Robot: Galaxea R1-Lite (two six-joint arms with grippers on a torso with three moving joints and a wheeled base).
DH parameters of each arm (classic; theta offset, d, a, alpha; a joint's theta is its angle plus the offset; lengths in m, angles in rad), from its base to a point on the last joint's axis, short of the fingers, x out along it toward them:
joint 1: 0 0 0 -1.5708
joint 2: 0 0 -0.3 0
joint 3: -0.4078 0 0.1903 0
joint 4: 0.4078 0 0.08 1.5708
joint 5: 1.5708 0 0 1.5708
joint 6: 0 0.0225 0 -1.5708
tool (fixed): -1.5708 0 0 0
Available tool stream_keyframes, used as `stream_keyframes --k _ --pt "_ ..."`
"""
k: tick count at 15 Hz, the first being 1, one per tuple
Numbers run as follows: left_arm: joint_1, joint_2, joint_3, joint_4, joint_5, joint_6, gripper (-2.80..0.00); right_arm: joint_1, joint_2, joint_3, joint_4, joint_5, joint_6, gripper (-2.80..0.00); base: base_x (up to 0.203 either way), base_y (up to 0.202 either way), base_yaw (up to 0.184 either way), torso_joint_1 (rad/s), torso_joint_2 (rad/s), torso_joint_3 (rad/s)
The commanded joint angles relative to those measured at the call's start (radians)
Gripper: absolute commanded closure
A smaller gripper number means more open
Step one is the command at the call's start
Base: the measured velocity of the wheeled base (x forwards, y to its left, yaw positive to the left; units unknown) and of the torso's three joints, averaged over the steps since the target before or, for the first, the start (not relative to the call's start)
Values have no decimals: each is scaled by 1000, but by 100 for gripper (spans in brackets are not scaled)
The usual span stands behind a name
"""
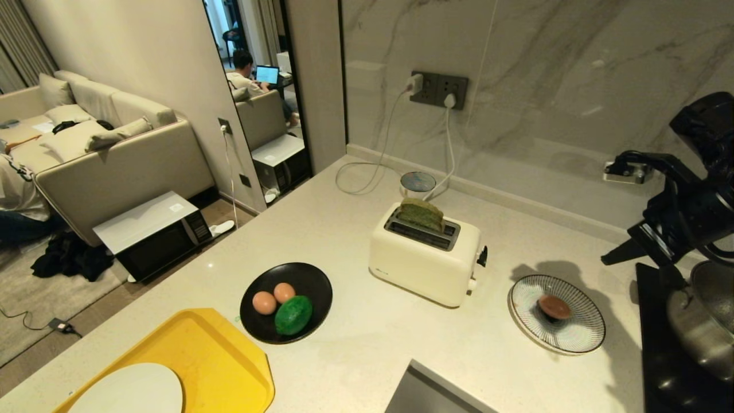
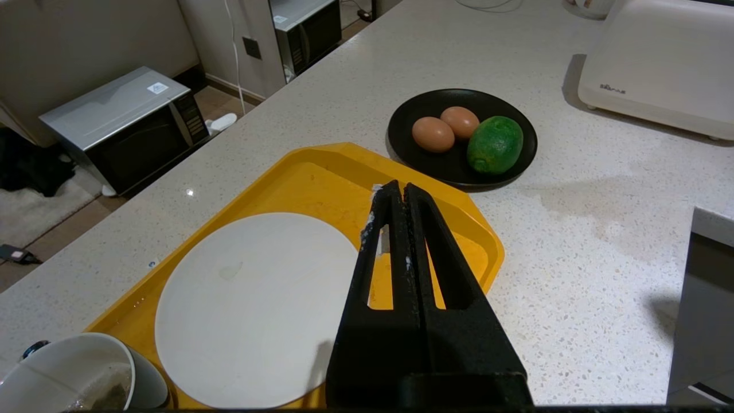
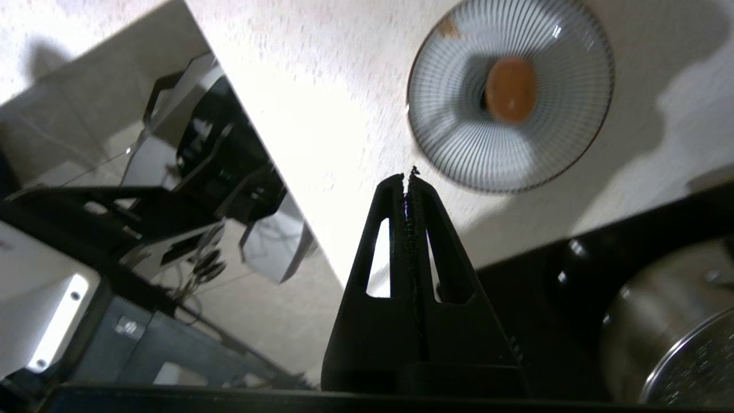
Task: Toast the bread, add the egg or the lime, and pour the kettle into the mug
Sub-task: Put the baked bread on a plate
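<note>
On the bench point(image 1: 355, 355) the toaster point(image 1: 421, 261) stands near the middle, with the bread point(image 1: 421, 213) upright in its slot. Behind the toaster a small round thing point(image 1: 418, 182) sits by the wall, perhaps a base or lid; it cannot be told. Left of the toaster and nearer, a dish point(image 1: 312, 281) holds two eggs point(image 1: 274, 297) side by side, the lime point(image 1: 293, 315) touching them in front. Nearer still lies a tray point(image 1: 229, 367) bearing a plate point(image 1: 135, 390). Right of the toaster a second plate point(image 1: 579, 338) holds one egg point(image 1: 554, 307).
</note>
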Motion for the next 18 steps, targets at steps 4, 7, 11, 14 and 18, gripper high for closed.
stream_keyframes --k 4,7,11,14,18 --pt "0 0 0 0 0 0 0 42 27 -22 -138 1 -37 0 0 0 0 0 0 0" --pt "0 0 0 0 0 -1 0 53 33 -24 -138 1 -60 0 0 0 0 0 0 0" --pt "0 0 0 0 0 0 0 58 33 -18 -138 2 -60 -280 0 0 0 0 0 0" --pt "0 0 0 0 0 -1 0 62 34 -27 -141 6 -65 -280 0 0 0 0 0 0" --pt "0 0 0 0 0 0 0 64 49 -23 -219 14 -136 -280 0 0 0 0 0 0"
